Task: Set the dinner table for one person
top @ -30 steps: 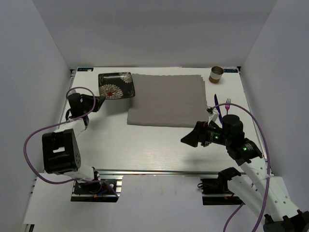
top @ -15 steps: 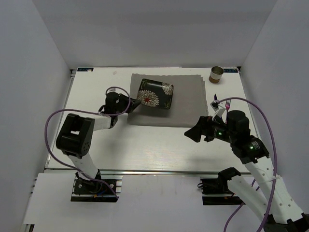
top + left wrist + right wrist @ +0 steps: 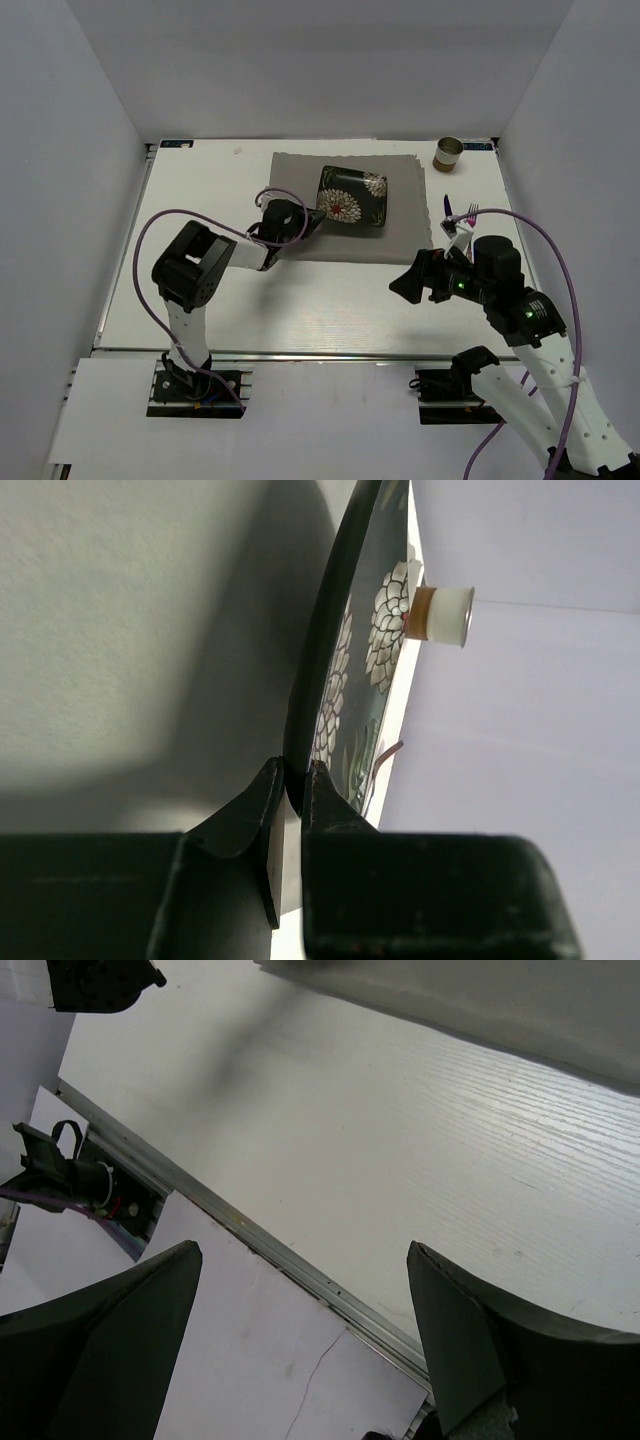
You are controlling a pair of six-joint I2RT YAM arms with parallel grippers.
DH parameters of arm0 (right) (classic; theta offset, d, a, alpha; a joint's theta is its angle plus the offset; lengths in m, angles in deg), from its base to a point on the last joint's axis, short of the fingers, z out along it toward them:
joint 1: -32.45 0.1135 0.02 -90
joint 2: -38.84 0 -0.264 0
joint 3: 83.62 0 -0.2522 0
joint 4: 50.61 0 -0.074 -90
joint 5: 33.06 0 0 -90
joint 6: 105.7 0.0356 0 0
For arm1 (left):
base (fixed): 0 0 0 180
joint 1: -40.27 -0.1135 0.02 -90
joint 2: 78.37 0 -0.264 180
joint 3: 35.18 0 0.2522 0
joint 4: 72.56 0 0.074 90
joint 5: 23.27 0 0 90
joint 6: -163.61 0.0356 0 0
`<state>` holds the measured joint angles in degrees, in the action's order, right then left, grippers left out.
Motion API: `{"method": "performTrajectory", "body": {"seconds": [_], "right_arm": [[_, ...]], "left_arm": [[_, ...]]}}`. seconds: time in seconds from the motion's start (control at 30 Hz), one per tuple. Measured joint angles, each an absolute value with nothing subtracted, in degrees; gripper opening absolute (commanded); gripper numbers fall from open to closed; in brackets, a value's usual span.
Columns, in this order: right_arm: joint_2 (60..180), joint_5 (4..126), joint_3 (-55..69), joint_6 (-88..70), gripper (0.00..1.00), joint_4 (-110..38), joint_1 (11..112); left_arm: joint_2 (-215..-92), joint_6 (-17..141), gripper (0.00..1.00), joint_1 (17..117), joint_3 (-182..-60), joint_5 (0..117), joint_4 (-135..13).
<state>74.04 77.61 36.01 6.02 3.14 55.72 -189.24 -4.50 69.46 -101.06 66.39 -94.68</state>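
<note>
A black rectangular plate with white flowers [image 3: 353, 196] is over the grey cloth placemat [image 3: 345, 235] on the white dinner table [image 3: 200, 190]. My left gripper [image 3: 314, 216] is shut on the plate's near left edge. In the left wrist view the fingers pinch the plate rim [image 3: 325, 690] edge-on. My right gripper [image 3: 403, 288] is open and empty above the table, right of centre. The right wrist view shows the table [image 3: 400, 1160] and its metal rail [image 3: 270, 1250] between the open jaws.
A small tan cup [image 3: 448, 153] stands at the far right corner, also in the left wrist view [image 3: 438, 614]. A purple knife [image 3: 448, 210] and fork [image 3: 472, 211] lie right of the placemat, partly hidden by my right arm.
My left gripper has carried the plate from the table's far left rightward onto the placemat. My right arm has shifted slightly.
</note>
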Motion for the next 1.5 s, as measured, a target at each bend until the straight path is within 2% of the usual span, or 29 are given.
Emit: {"method": "performTrajectory", "body": {"seconds": [0.53,1.5], "right_arm": [[73.6,76.9,35.9,3.8,0.89,5.5,55.7],[73.6,76.9,36.0,3.6,0.89,5.4,55.7]], "left_arm": [[-193.7,-11.0,0.00,72.6,-99.0,77.1,-103.4],[-198.5,-11.9,0.00,72.8,-99.0,71.9,-108.1]]}}
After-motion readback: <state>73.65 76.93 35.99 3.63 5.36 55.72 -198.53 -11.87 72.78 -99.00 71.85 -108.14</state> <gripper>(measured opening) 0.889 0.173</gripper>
